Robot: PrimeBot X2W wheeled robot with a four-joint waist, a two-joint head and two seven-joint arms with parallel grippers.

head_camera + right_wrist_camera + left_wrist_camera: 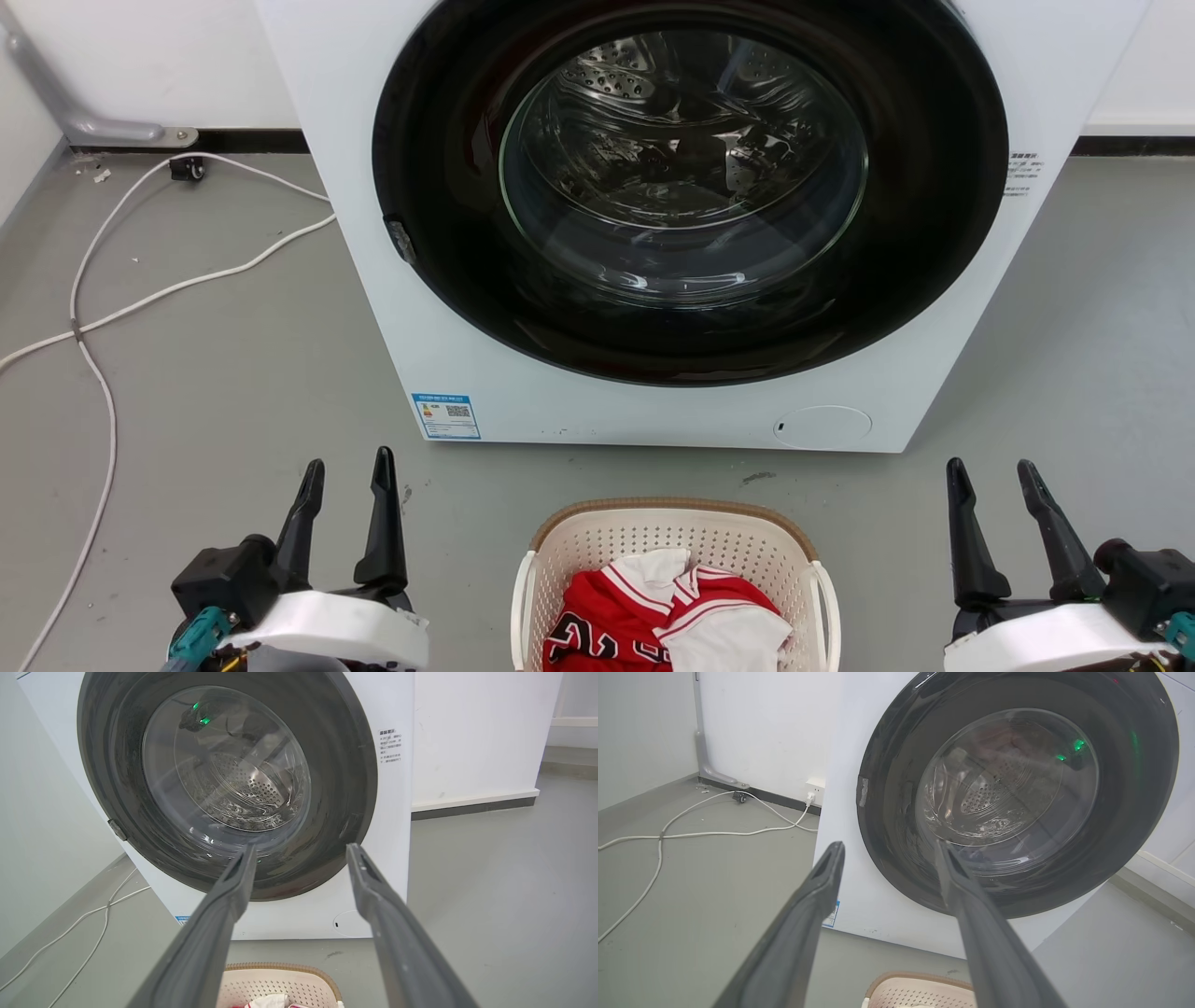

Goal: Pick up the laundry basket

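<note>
Basket (672, 534): stands upright on the floor (233, 392), near the foot of the washer (373, 327) but not touching it, low in the middle of the head view. Its near end is cut off by the picture edge. It holds a red jersey (607, 621) and some white cloth, heaped below the rim. A white handle shows on the left side (521, 597) and another on the right side (829, 597).

Left gripper (349, 459): fingers spread apart, nothing between them. It stands to the basket's left, well apart from it, with its fingers pointing toward the washer.

Right gripper (990, 464): likewise spread and empty, to the basket's right, well apart, pointing the same way.

Assessment: the step in hand is the approach, and no contact is made yet. The basket lies between the two arms, so a hold on both handles at once looks the sound method.

Recommendations:
- Bring each gripper inward and down to its own handle, turning the wrists so that the fingers straddle the handle rather than the perforated wall, which is likely to flex.
- Bring both arms in together. One arm arriving first may push the light basket sideways.
- Close both grips fully before any lift, then raise evenly to keep the basket level and the clothes inside.
- Mind the washer front on the lift, as room ahead is short.

Other: a white cable (103, 308) lies on the floor to the left, away from the work.
</note>
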